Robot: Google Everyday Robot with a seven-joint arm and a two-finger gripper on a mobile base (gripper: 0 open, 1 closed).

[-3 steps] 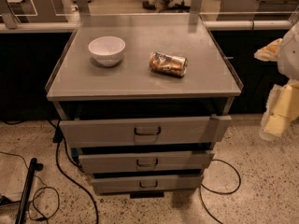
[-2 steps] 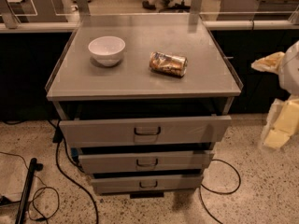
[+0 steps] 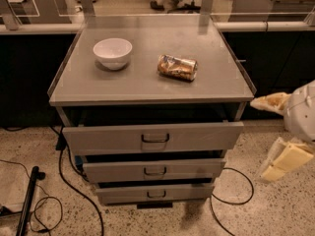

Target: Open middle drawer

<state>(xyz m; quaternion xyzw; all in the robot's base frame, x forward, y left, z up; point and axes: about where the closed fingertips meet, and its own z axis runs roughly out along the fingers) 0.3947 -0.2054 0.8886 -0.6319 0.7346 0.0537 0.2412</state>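
middle drawer sits second of three in the grey cabinet, under the desk. its low front stands a little way out, with a dark gap above it, and its small dark loop handle is at the middle of the panel. i cannot see its tray, as the front of the top drawer hides it. the top drawer is taller and pulled out further than the other two. the bottom drawer lies just below the middle one and looks a bit narrower.

my hand hangs at the right edge of the view, off the right side of the cabinet, about level with the drawers and well apart from the handle. its two pale fingers are spread wide, one high and one low, and they hold nothing and touch nothing.

on the desk a white bowl stands upright at the left. a crumpled brown can lies on its side to the right of it, apart from the bowl.

black cables trail over the speckled floor on both sides of the cabinet.
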